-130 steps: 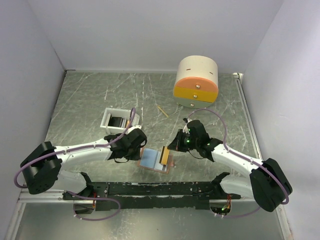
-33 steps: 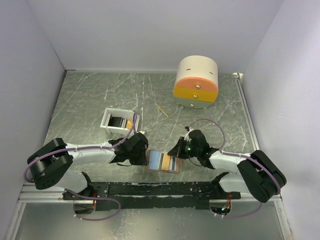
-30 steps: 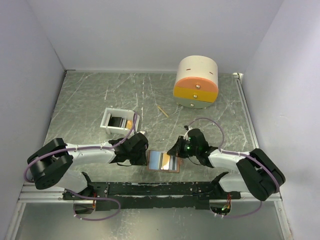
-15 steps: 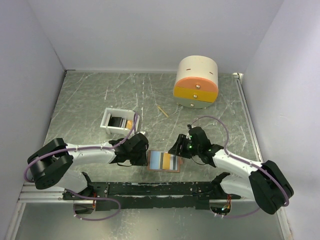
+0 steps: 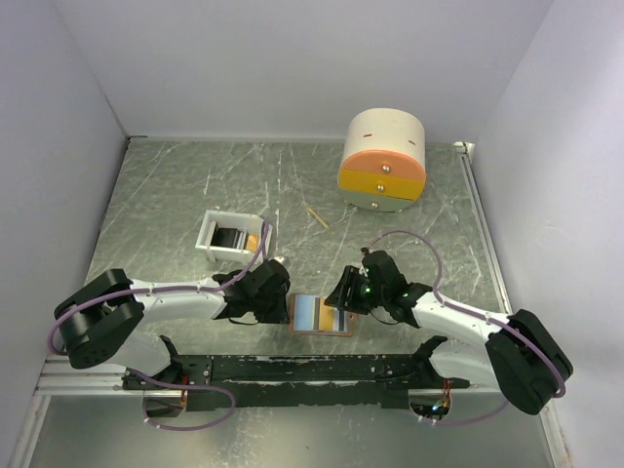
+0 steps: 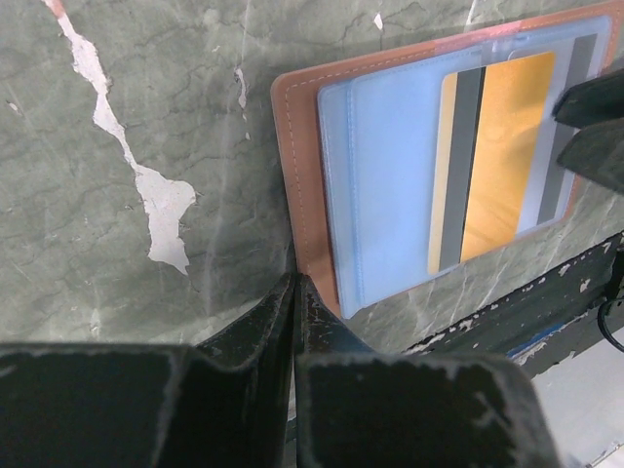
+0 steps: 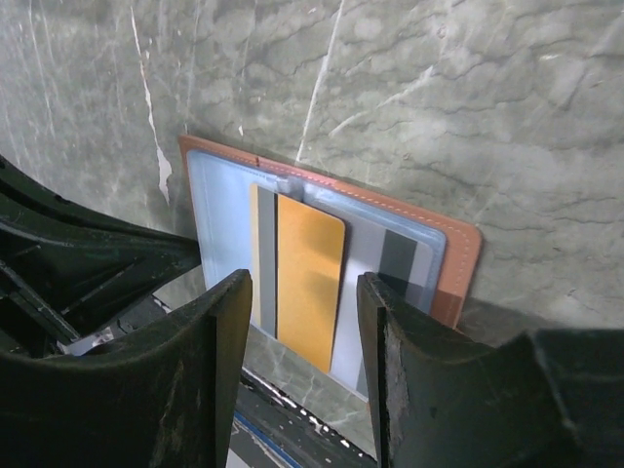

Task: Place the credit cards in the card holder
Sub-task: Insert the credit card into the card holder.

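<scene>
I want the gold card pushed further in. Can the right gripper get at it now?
Probably yes. The right gripper hangs open just over the gold card, nothing between them; the left gripper, shut, sits at the far corner of the holder.

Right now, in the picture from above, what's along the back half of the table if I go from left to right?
You'd pass the white tray, with cards in it → the thin wooden stick → the round drawer box.
</scene>
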`<state>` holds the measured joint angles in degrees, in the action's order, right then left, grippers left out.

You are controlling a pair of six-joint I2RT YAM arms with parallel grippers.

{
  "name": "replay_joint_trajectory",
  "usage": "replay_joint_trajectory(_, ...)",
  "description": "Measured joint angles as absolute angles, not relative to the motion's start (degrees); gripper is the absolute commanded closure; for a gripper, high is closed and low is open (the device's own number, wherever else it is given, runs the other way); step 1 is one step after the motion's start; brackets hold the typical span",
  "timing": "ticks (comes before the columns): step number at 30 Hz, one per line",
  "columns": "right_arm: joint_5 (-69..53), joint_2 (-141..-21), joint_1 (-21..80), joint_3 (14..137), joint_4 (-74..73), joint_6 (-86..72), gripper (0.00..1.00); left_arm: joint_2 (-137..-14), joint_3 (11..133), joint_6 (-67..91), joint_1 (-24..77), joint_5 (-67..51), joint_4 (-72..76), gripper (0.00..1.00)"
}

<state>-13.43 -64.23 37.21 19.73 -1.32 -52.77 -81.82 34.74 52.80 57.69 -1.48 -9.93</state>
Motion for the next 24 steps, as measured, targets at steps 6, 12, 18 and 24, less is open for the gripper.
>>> replay_joint_trajectory(6,-12.75,-66.41,41.17,19.94,1.08,-54.50,0.53,-81.89,34.74,52.80,57.76,-1.65,-9.74,0.86)
replay_joint_trajectory(12,-11.86,-69.04,45.10,20.60,3.86,-56.71,0.53,-81.95,34.74,52.80,57.98,-1.80,-9.52,0.86)
replay_joint_trajectory(18,-11.00,-70.32,46.54,20.69,6.13,-57.69,0.53,-82.00,34.65,52.99,58.30,-1.85,-9.13,0.86)
replay_joint_trajectory(24,-11.16,-71.88,46.65,20.69,8.08,-57.56,0.58,-81.97,34.06,53.43,58.35,-2.22,-7.86,0.86)
